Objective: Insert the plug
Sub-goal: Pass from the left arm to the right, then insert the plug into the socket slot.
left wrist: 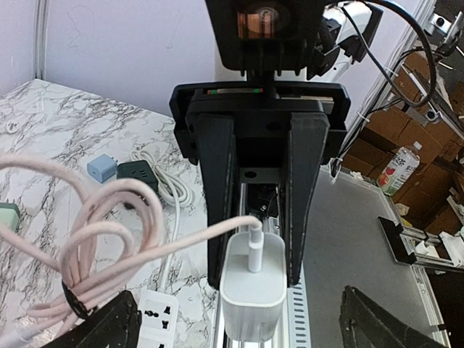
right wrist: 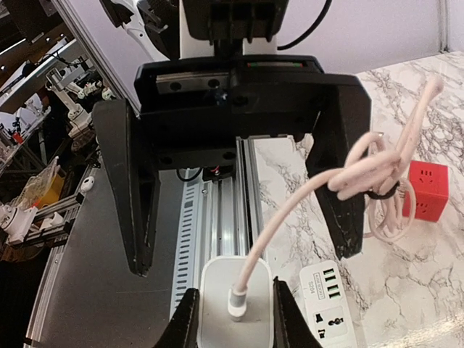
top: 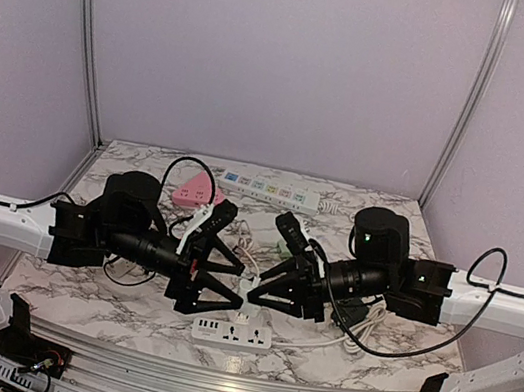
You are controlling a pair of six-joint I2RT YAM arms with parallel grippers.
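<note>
Right gripper (right wrist: 235, 320): jaws pinch the white plug (right wrist: 236, 290) by its sides.
Left gripper (right wrist: 243, 262): jaws spread wide, flanking the plug, clear of it.
Plug axis: roughly upright, pink cable (right wrist: 362, 170) end up, prongs visible.
Power strip (right wrist: 326, 304): on the tabletop (right wrist: 413, 290), below the jaws.

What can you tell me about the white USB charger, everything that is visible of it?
The white USB charger is a small rounded block that looks like smooth plastic. A pale pink cable is plugged into one face by a white connector and runs off to a looped bundle. The right hand is shut on it, one finger on each side, holding it near the table's front edge. The left hand stands open around it, not touching. Prongs are visible at its lower end.
</note>
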